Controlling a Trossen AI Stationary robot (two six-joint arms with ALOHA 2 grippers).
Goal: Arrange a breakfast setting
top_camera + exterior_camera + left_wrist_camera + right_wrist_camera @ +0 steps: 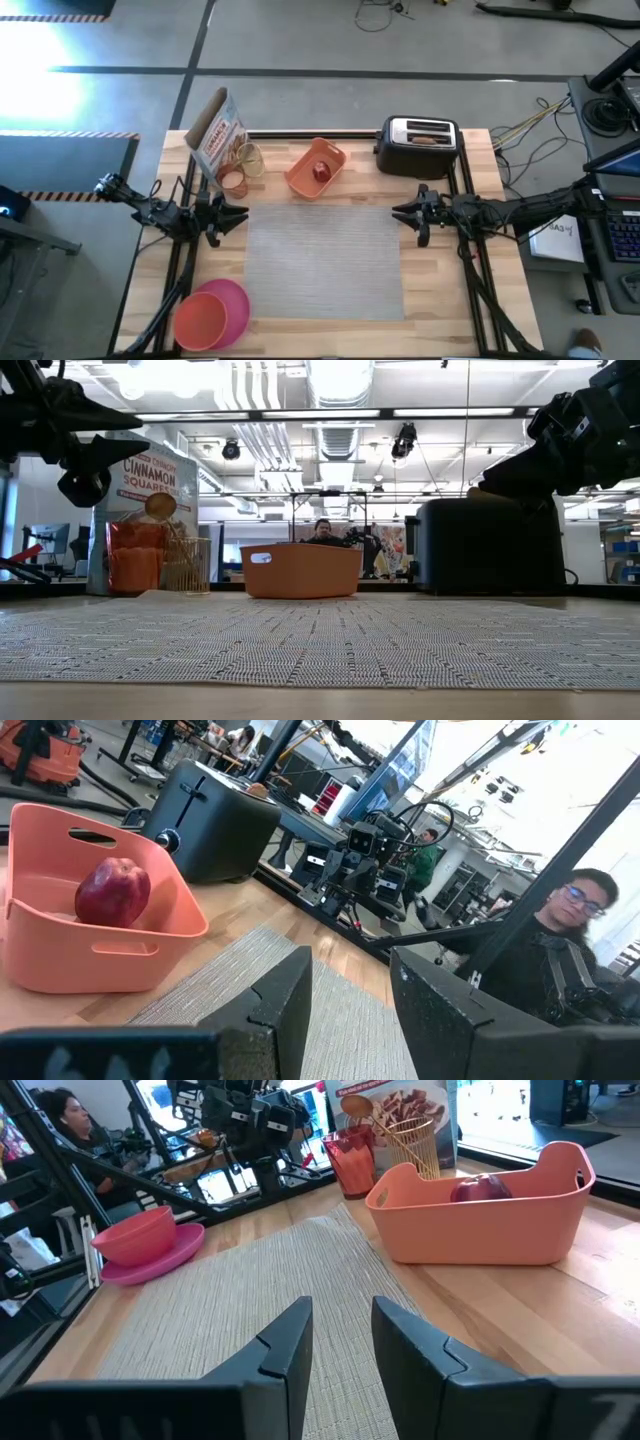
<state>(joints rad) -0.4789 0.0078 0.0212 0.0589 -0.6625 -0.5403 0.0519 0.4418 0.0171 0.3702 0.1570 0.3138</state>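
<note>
The grey mat [325,262] lies flat in the table's middle. At its near left the red-orange bowl [135,1235] sits in the pink plate [235,300]. Behind the mat the red apple [112,892] lies in an orange tray [305,175]. The brown toast [428,140] sticks out of a slot of the black toaster [418,148]. A clear cup [248,158] holds the gold spoon [362,1108]. My left gripper [238,217] hovers open at the mat's left edge. My right gripper [403,213] hovers open at its right edge. Both point level at each other.
A cereal box [215,130] stands at the far left, with a red cup [233,182] in front of it. Black frame rails [470,290] run along both table sides. People [560,950] sit beyond the table.
</note>
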